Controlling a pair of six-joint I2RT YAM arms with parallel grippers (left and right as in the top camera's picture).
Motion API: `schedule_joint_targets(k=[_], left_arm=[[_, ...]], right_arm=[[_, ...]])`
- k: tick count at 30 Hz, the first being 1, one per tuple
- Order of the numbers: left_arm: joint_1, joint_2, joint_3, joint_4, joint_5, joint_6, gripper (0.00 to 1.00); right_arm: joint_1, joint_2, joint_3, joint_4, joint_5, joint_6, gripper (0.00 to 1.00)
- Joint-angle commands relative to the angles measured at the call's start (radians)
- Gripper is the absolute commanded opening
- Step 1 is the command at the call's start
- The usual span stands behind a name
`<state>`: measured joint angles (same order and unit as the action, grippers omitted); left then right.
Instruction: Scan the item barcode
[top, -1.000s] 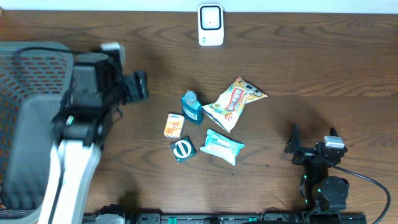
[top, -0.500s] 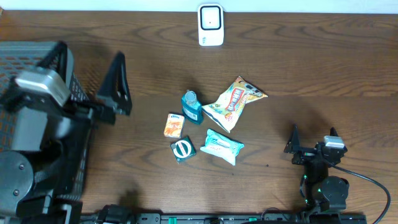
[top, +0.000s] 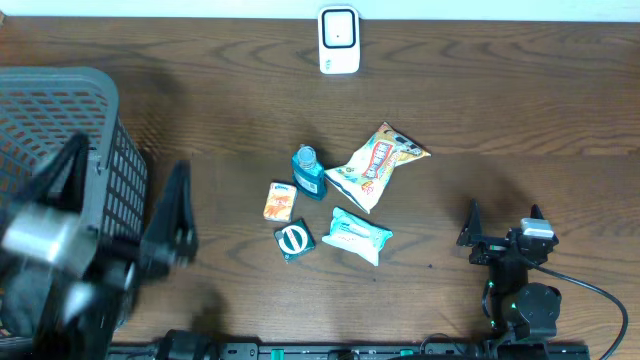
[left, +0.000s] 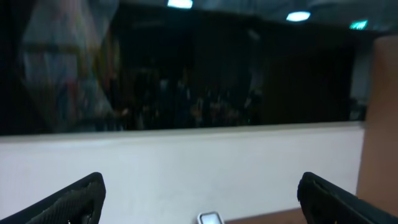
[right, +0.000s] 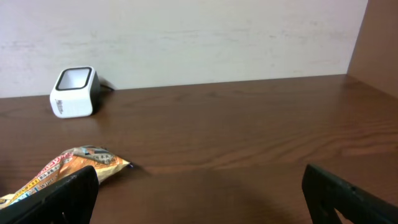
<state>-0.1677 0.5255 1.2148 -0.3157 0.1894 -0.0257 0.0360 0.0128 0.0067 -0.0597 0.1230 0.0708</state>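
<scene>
Left claw (top: 128, 160) and right claw (top: 503, 215) spread, empty; wipes (top: 358, 235) lie left of the right claw, the nearer one. Scanner (top: 339, 40) stands beyond.

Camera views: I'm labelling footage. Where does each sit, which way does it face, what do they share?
Overhead: above the dark wooden table, looking straight down; left gripper by the grey mesh basket, right gripper at the front.
Left wrist: raised, facing the back wall and dark window; open fingers at bottom corners.
Right wrist: low, facing the back wall past the orange foil snack bag; open fingers likewise.
Shared: all three show the white box-shaped barcode scanner.
</scene>
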Motion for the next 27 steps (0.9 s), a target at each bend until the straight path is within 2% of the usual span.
schedule_joint_targets(k=[1,6,13,18,22,27], left_arm=[[-0.003,-0.114,-0.032,-0.001,0.062,-0.018,0.98],[0.035,-0.289,-0.055,-0.018,0.144,-0.063,0.98],[0.070,-0.481,-0.055,-0.050,0.143,-0.062,0.98],[0.071,-0.519,-0.027,-0.042,0.143,-0.061,0.98],[0.071,-0.519,-0.022,0.070,0.136,-0.061,0.98],[0.071,-0.519,-0.021,0.138,0.135,-0.061,0.98]], right_arm=[[0.011,-0.004,-0.001,-0.004,-0.002,-0.009,0.99],[0.011,-0.004,-0.001,-0.004,-0.002,-0.009,0.99],[0.011,-0.004,-0.001,-0.005,-0.031,0.016,0.99],[0.011,-0.003,-0.001,-0.010,-0.240,0.273,0.99],[0.011,0.000,-0.001,0.009,-0.425,0.564,0.99],[0.011,0.000,-0.001,0.017,-0.634,0.767,0.99]])
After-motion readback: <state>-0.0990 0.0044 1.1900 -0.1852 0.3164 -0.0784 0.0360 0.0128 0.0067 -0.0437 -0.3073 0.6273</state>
